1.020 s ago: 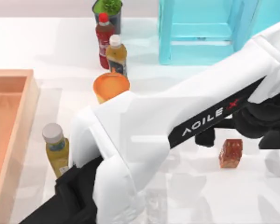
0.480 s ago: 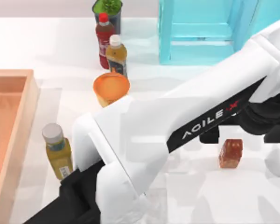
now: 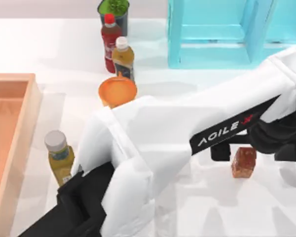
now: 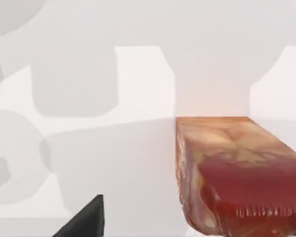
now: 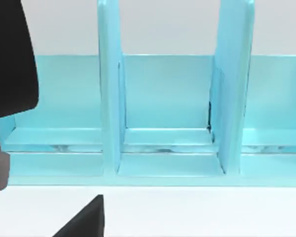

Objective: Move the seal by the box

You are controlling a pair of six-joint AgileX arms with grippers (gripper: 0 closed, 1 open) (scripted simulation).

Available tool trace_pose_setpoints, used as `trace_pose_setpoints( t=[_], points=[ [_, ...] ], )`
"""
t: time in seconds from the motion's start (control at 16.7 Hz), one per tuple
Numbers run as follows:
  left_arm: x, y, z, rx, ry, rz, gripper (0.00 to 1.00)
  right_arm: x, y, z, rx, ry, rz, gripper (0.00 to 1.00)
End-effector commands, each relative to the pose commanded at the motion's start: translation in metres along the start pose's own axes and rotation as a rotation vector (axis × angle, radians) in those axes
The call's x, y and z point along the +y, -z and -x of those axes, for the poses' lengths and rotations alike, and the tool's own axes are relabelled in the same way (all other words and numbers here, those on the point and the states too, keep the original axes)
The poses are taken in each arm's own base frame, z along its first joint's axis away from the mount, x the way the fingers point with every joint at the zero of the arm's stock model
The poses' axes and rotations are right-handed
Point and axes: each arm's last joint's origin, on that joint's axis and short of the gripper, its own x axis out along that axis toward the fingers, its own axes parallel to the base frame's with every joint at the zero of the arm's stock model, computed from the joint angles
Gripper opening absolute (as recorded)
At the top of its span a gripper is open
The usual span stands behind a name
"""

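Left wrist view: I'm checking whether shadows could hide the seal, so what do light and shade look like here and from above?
Left wrist view: soft grey shadow patches on the white table, the seal lit and unshaded. Top view: the left arm casts faint shadows around the seal; it stays plainly visible.

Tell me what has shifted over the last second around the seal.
The left gripper has come down and moved slightly nearer the seal, its dark fingers not yet around it; no grasp is visible yet. The seal, box and bottles have not moved.
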Motion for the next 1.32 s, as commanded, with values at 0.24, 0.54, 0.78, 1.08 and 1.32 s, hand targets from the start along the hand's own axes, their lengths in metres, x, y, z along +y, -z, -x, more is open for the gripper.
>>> trace_pose_setpoints(
  t=[0.24, 0.54, 0.78, 1.08, 1.32],
  points=[
    [0.001, 0.002, -0.038, 0.001, -0.001, 0.000, 1.00, 0.000, 0.000, 0.000, 0.000, 0.000, 0.000, 1.00],
    [0.002, 0.004, -0.049, -0.001, 0.001, 0.000, 1.00, 0.000, 0.000, 0.000, 0.000, 0.000, 0.000, 1.00],
    [0.002, 0.004, -0.049, -0.001, 0.001, 0.000, 0.77, 0.000, 0.000, 0.000, 0.000, 0.000, 0.000, 1.00],
    [0.002, 0.004, -0.049, -0.001, 0.001, 0.000, 0.40, 0.000, 0.000, 0.000, 0.000, 0.000, 0.000, 1.00],
    [0.002, 0.004, -0.049, -0.001, 0.001, 0.000, 0.10, 0.000, 0.000, 0.000, 0.000, 0.000, 0.000, 1.00]
  ],
)
